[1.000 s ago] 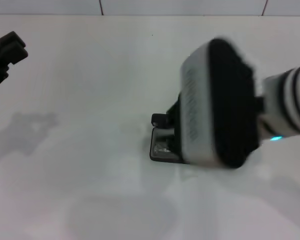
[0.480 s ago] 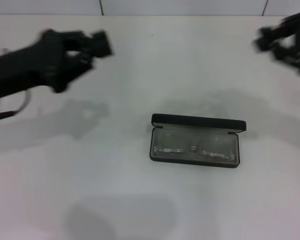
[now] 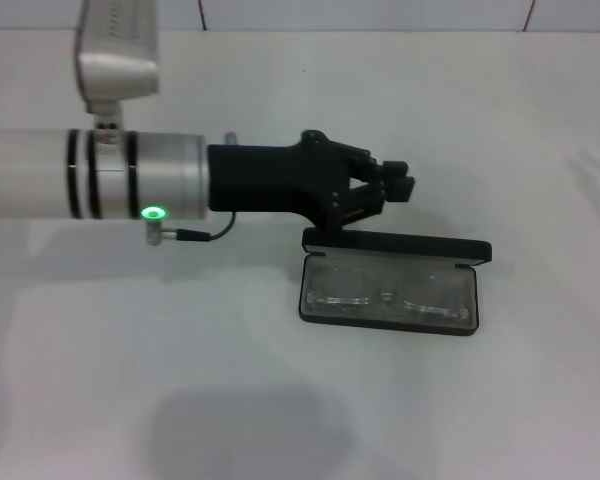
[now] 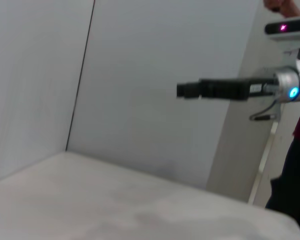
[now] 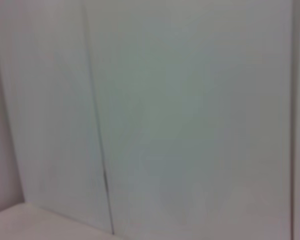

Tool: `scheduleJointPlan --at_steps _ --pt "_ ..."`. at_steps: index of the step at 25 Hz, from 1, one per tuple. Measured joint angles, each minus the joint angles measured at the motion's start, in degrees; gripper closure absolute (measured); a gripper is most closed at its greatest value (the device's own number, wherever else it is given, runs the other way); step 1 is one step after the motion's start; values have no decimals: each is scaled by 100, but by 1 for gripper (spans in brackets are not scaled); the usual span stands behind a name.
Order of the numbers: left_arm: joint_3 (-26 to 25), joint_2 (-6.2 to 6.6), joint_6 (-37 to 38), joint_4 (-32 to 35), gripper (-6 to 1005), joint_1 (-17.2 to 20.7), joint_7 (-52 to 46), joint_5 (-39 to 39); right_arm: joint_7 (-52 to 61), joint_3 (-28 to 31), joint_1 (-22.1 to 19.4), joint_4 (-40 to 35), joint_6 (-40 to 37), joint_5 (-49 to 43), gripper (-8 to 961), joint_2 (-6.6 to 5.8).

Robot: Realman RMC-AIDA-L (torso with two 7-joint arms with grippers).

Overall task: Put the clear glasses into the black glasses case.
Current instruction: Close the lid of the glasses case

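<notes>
The black glasses case [image 3: 400,245] lies open on the white table, its lid raised at the back. The clear glasses [image 3: 385,297] lie folded inside it on the grey lining. My left arm reaches in from the left, and the left gripper [image 3: 398,184] hangs just behind and above the left part of the lid, shut with nothing in it. The head view does not hold my right gripper. It shows far off in the left wrist view as a black tip [image 4: 184,90] held high above the table.
The white table [image 3: 180,380] runs to a pale wall at the back. A person's dark clothing [image 4: 290,190] stands at the table's far side in the left wrist view. The right wrist view holds only wall and a corner of the white table.
The right arm, which covered the case a second ago, has pulled away out of the head view. The left arm has swung in from the far left to the case's lid.
</notes>
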Motion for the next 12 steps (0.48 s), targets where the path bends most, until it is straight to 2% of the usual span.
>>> scheduleJointPlan --at_steps 1,5,12 --pt "95 -6 -359 -480 824 -289 155 87 -92 117 15 170 -44 27 799 0" --pt "473 -43 -783 -588 814 -345 162 16 -402 328 89 700 -168 57 793 -16" --pt "699 -85 -1319 -883 798 -455 238 -71 -479 253 118 849 -241 72 784 -20"
